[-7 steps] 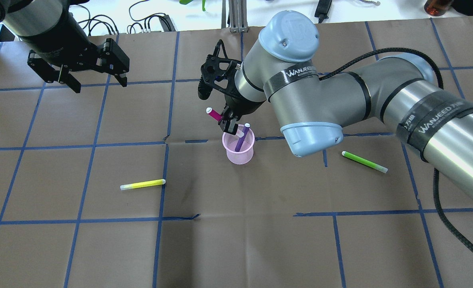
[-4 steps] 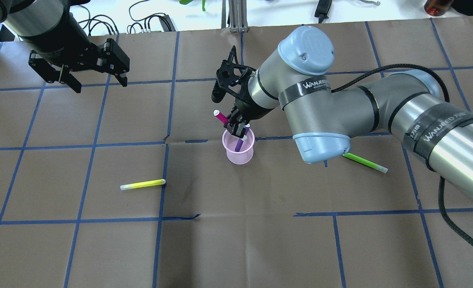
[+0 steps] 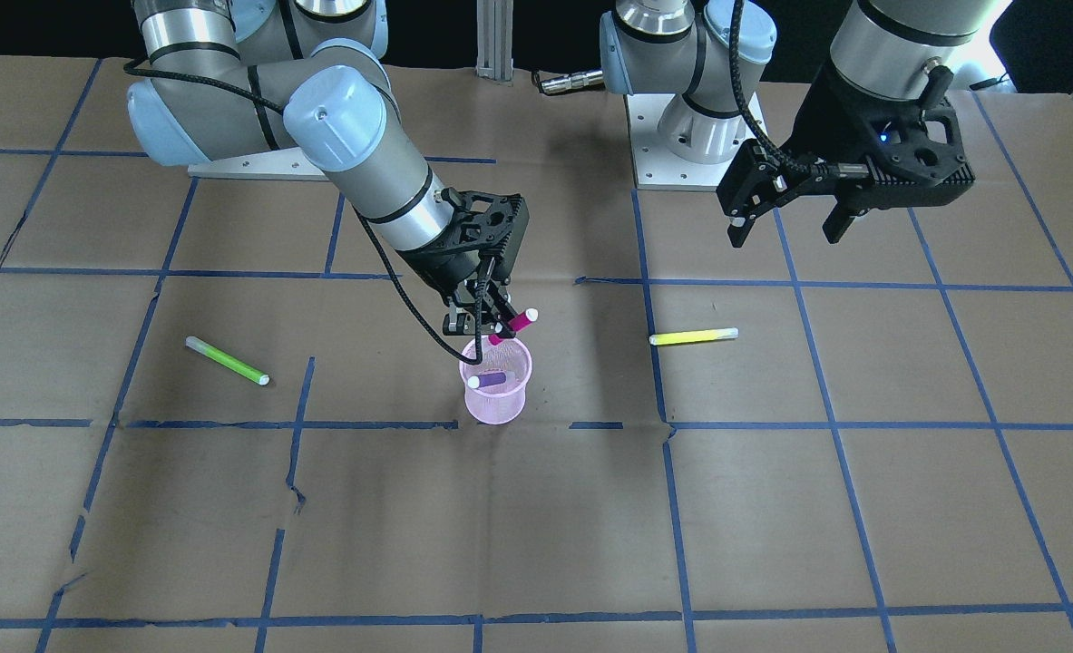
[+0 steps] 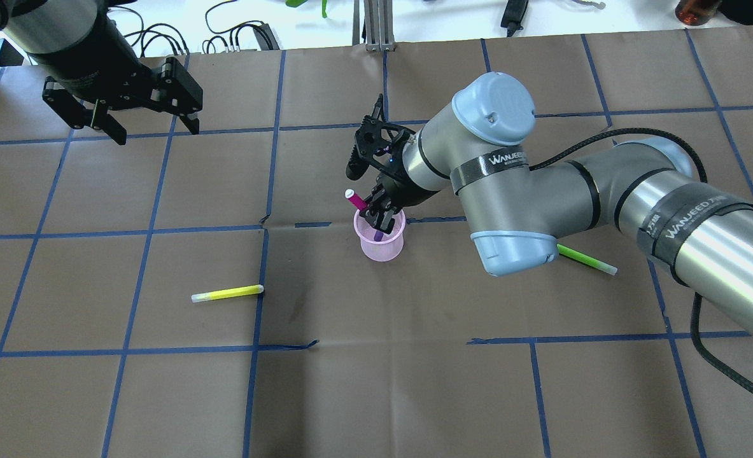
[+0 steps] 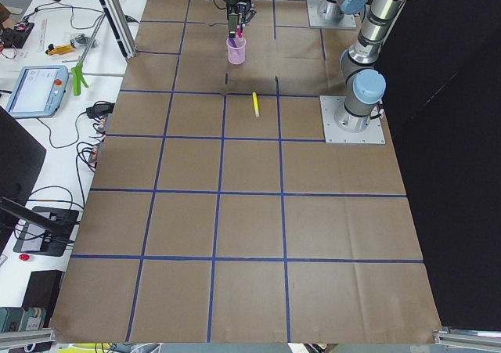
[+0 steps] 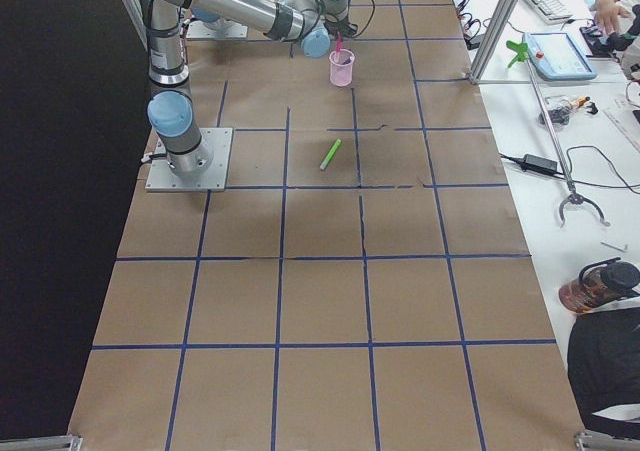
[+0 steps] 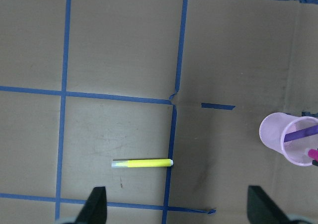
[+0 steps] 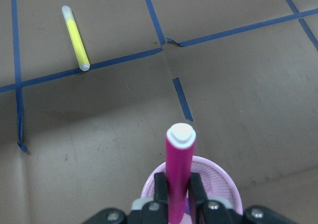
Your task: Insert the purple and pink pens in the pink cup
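Observation:
The pink mesh cup (image 4: 382,247) stands upright at mid table, also in the front view (image 3: 497,404). The purple pen (image 4: 378,235) leans inside it (image 3: 486,380). My right gripper (image 4: 379,219) is shut on the pink pen (image 4: 356,200), tilted, white cap up, with its lower end at the cup's mouth. The right wrist view shows the pink pen (image 8: 180,169) between the fingers, just above the cup rim (image 8: 223,177). My left gripper (image 4: 158,133) is open and empty, high over the far left of the table.
A yellow pen (image 4: 227,293) lies on the brown paper, to the left of the cup and nearer the robot. A green pen (image 4: 586,259) lies to the cup's right, partly under my right arm. Blue tape lines cross the paper.
My right gripper has moved down with the pink pen, bringing its lower end to the cup's mouth. The left arm has barely moved.

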